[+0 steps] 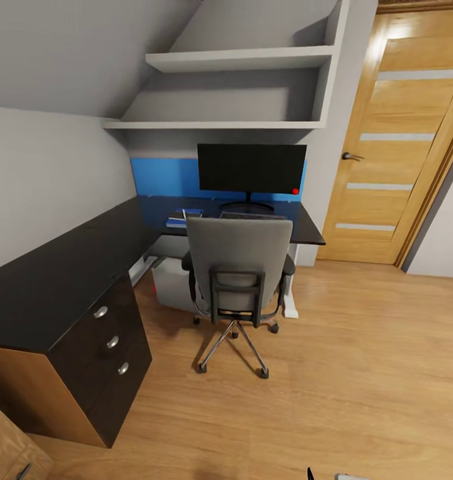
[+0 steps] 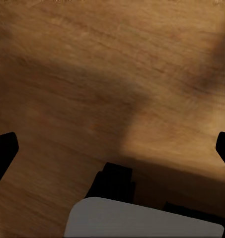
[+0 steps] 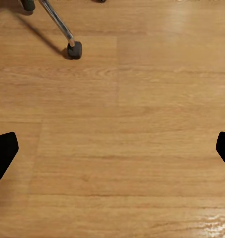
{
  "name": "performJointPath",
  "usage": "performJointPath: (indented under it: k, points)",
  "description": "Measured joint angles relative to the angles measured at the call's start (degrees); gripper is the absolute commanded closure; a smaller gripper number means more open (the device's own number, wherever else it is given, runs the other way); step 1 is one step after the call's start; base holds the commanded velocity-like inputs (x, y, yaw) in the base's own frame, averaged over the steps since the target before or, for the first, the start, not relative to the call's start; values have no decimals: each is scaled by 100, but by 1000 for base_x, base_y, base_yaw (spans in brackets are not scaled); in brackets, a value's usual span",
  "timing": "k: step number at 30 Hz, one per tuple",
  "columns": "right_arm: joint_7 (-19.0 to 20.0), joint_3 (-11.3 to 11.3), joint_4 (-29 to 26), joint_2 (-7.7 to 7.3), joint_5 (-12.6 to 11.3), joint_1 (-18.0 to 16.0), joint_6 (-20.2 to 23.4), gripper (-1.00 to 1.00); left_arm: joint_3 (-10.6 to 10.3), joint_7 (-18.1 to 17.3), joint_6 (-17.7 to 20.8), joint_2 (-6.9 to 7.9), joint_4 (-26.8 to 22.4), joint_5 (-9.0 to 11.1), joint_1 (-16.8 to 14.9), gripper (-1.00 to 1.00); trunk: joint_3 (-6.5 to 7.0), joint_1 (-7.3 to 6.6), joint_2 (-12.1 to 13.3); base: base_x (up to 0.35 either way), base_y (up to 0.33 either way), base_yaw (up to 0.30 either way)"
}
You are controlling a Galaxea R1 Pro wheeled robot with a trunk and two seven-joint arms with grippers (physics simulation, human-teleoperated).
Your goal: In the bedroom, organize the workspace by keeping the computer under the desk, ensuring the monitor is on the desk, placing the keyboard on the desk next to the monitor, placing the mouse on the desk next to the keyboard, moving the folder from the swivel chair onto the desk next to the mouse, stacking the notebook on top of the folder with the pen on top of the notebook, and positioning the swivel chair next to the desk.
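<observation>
Black table, one monitor, one swivel chair.
Keyboard, blue folder half hidden behind chair; both grippers spread wide, empty.

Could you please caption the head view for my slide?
Swivel chair tucked at the black desk, monitor on top.

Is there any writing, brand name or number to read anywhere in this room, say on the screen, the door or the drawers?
None: no readable text in any view.
The monitor is dark, with a plain red dot at its lower corner.
The door and the desk drawers carry no labels.
</observation>
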Motion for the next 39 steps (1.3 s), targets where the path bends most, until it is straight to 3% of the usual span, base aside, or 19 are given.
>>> performJointPath:
  k: [14, 18, 24, 39]
  points:
    - [0, 0, 0, 0, 2, 0, 0, -100, 0, -23, 0, -9, 0, 0, 0, -100, 251, -308, 562, 0, 0, 0]
    - [0, 2, 0, 0, 2, 0, 0, -100, 0, -212, 24, -10, 0, 3, 0, -100, 323, -395, 722, 0, 0, 0]
    - [0, 1, 0, 0, 3, 0, 0, -100, -8, -598, 370, -10, 2, -17, 0, -100, 431, -527, 963, 0, 0, 0]
    - [0, -2, 0, 0, 1, 0, 0, -100, 0, -662, 426, 14, 3, -19, 0, -100, 700, -857, 1564, 0, 0, 0]
